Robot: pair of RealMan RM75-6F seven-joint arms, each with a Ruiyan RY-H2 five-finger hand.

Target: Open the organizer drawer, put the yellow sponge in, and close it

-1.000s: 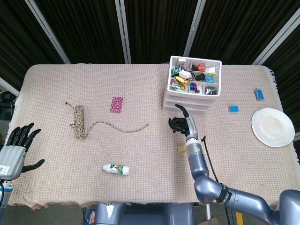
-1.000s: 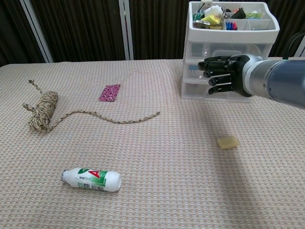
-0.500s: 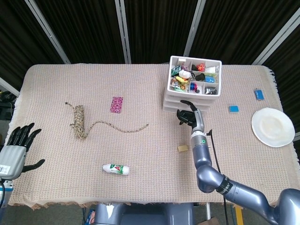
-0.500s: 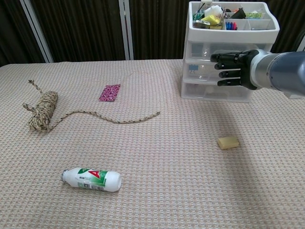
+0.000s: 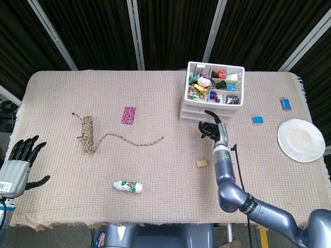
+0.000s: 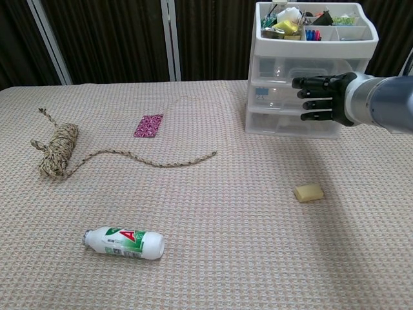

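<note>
Reaching toward the organizer drawer (image 6: 293, 97) front, the right hand (image 6: 321, 98) holds nothing, fingers (image 6: 308, 101) partly curled, presumably to hook it open; yellow sponge (image 6: 308, 192) waits on the counter (image 6: 213, 213).

You can read only one mark here: a large red letter "A" on the green and white label of the small bottle (image 6: 124, 243) lying on its side on the surface (image 6: 213, 213). The finer print around it is too small to make out. A blue label on the organizer (image 6: 261, 92) is illegible.
</note>
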